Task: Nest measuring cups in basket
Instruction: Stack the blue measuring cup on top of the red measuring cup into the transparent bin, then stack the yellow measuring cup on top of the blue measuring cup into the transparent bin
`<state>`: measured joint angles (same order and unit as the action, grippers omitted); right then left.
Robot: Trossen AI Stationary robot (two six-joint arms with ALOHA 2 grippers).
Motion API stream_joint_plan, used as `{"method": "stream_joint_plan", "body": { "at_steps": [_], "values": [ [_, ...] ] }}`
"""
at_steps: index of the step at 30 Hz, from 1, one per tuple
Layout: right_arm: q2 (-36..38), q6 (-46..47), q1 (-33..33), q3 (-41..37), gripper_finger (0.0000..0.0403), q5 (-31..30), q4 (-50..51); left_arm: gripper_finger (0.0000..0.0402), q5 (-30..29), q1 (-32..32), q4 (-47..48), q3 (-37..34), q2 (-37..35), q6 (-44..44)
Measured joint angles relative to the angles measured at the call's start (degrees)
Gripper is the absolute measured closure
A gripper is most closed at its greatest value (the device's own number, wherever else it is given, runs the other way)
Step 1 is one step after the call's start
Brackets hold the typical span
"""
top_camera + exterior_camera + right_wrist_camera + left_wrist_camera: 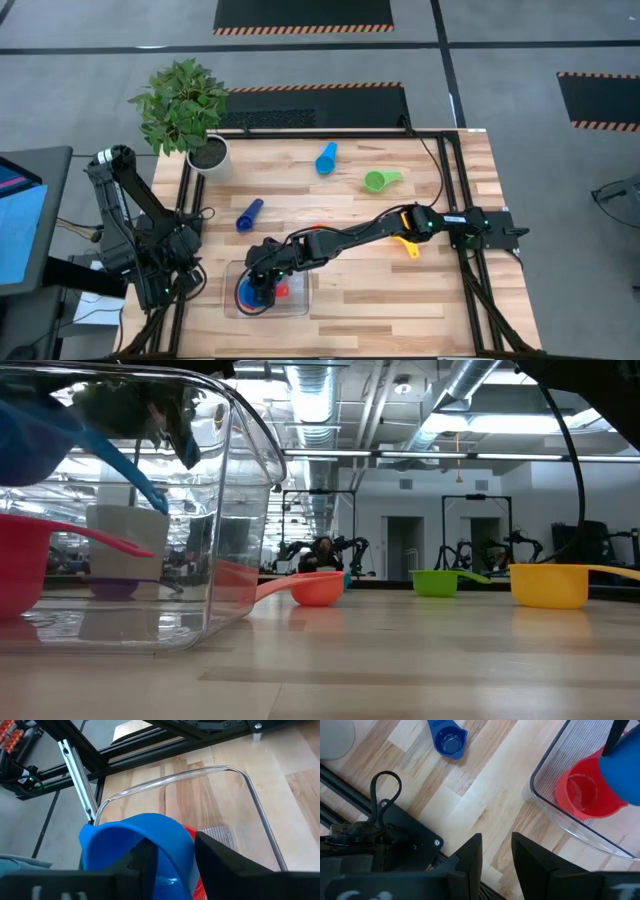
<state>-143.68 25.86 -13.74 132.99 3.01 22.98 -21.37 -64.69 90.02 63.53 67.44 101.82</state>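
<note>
Clear plastic is your biggest hazard: the basket (232, 300) sits at the table's near left edge, light and free to slide, and the right arm reaches across the table into it. If you bump its wall while pulling out, the tub could shift or tip toward the edge.

Inside it, the red cup (585, 795) lies on the floor, and the blue cup (137, 850) hangs over it between the fingers of the right gripper (172, 857). You cannot tell whether those fingers are clamped on the rim or parting, so the cup may drop crooked, land on the red rim and fail to nest. A handle catching a finger could drag it back out.

The left gripper (496, 851) waits by the table's left side, fingers apart and empty.

Outside, the dark blue cup (249, 214), light blue cup (326, 158), green cup (380, 180), yellow cup (550, 584) and orange cup (315, 588) lie loose; the returning arm could sweep one.
</note>
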Motion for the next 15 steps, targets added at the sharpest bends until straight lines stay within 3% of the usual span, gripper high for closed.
{"method": "stream_joint_plan", "body": {
  "at_steps": [7,15],
  "values": [
    [0.0,1.1,0.0,0.0,0.0207,0.02,0.0,0.0308,0.0,0.0,0.0,0.0,0.01,0.0],
    [0.0,0.82,0.12,0.0,0.02,-0.02,0.0,0.0308,0.0,-0.01,0.0,0.0,0.0,-0.13]
  ]
}}
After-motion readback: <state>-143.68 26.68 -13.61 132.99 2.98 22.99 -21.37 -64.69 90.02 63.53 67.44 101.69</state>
